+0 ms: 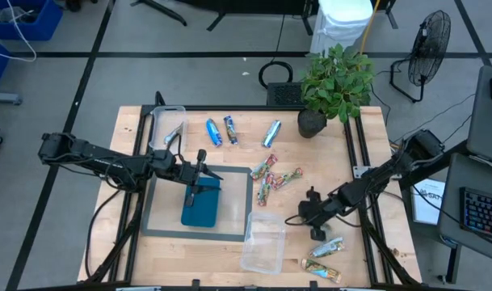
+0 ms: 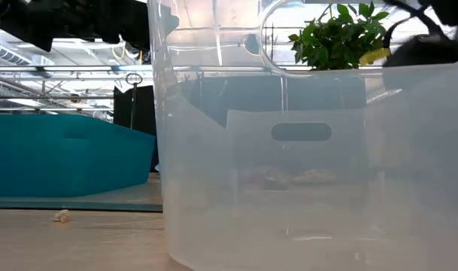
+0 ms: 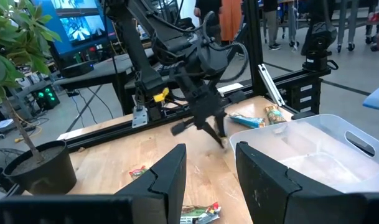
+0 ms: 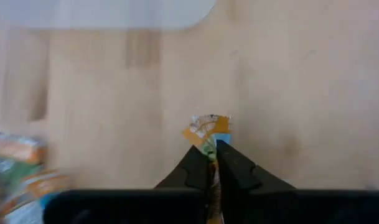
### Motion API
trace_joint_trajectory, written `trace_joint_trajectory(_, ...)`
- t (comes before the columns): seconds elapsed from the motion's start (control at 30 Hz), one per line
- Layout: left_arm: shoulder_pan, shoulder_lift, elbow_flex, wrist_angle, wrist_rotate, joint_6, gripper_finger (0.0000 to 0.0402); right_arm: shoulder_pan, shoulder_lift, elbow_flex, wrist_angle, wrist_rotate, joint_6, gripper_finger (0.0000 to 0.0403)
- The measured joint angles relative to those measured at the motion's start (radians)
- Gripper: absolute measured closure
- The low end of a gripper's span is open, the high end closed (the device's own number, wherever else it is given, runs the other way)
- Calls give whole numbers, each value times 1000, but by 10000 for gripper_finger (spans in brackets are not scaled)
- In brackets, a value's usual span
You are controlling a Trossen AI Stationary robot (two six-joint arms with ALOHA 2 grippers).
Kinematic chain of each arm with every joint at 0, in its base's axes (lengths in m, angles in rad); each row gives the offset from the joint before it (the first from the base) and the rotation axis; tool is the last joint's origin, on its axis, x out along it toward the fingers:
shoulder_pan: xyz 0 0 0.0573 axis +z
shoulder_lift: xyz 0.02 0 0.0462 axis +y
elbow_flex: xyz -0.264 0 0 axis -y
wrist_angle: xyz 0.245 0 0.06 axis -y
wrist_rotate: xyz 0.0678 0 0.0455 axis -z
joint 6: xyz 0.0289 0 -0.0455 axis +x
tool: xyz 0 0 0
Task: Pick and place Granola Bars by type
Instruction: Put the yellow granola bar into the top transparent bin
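Note:
Blue granola bars (image 1: 214, 132) lie at the far side of the table and red-green ones (image 1: 264, 168) in the middle. Silver-tan ones (image 1: 326, 248) lie near the front right. My right gripper (image 1: 298, 217) slants down beside the near clear tub (image 1: 263, 241), shut on an orange-and-teal wrapped bar (image 4: 208, 127). My left gripper (image 3: 211, 180) is level above the teal tray (image 1: 201, 206), open, with nothing between its fingers. My right gripper pinches the bar between its two fingertips (image 4: 198, 163). The crinkled wrapper end (image 4: 209, 124) sticks out past them. The fingers slant down from the table's right side. Whether the bar is clear of the table I cannot tell.
A second clear tub (image 1: 166, 125) stands at the far left, with one bar in it. A potted plant (image 1: 334, 85) stands at the far right. In the low view the near tub (image 2: 304, 150) blocks most of the table. People stand beyond the table (image 3: 229, 18).

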Motion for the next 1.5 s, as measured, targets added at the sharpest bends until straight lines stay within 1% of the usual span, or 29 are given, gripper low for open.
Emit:
trace_joint_trajectory(0.13, 0, 0, 0, 0, 0, 2, 256, -38, -109, 0, 8, 113, -125, 399)
trace_joint_trajectory(0.27, 0, 0, 0, 0, -2, 2, 256, -87, -237, 0, 32, 244, -303, 400)
trace_joint_trajectory(0.33, 0, 0, 0, 2, -4, 7, 256, -120, -287, 0, 99, 269, -423, 401)
trace_joint_trajectory(0.4, 0, 0, 0, 6, -17, 14, 256, -157, -322, 1, 205, 256, -556, 401)
trace_joint_trajectory(0.5, 0, 0, 0, 8, -59, 27, 256, -227, -342, 1, 351, 154, -737, 402)
trace_joint_trajectory(0.6, 1, 0, 0, 8, -98, 47, 256, -332, -322, 1, 469, -4, -823, 402)
trace_joint_trajectory(0.67, 1, 0, 0, 8, -113, 51, 256, -408, -286, 1, 545, -119, -843, 402)
trace_joint_trajectory(0.8, 1, 0, -1, 24, -115, 54, 256, -533, -179, 1, 708, -338, -828, 402)
trace_joint_trajectory(0.87, 4, 6, -1, 69, -120, 53, 256, -572, -128, 1, 798, -425, -814, 403)
trace_joint_trajectory(0.97, 21, 33, -1, 136, -120, 44, 256, -602, -71, 1, 916, -521, -812, 403)
trace_joint_trajectory(1.03, 42, 59, -1, 194, -89, 34, 256, -613, -46, 1, 977, -560, -811, 403)
trace_joint_trajectory(1.07, 54, 80, -1, 234, -56, 18, 256, -618, -36, 1, 1000, -577, -811, 403)
trace_joint_trajectory(1.17, 92, 157, -1, 337, 44, -32, 256, -620, -4, 1, 1060, -602, -811, 403)
trace_joint_trajectory(1.27, 112, 253, 25, 429, 88, -62, 256, -620, 16, 1, 1086, -603, -809, 403)
trace_joint_trajectory(1.37, 114, 346, 94, 439, 113, -75, 256, -621, 20, 1, 1094, -604, -798, 403)
trace_joint_trajectory(1.5, 103, 445, 202, 402, 184, -57, 256, -621, 20, 1, 1097, -604, -796, 402)
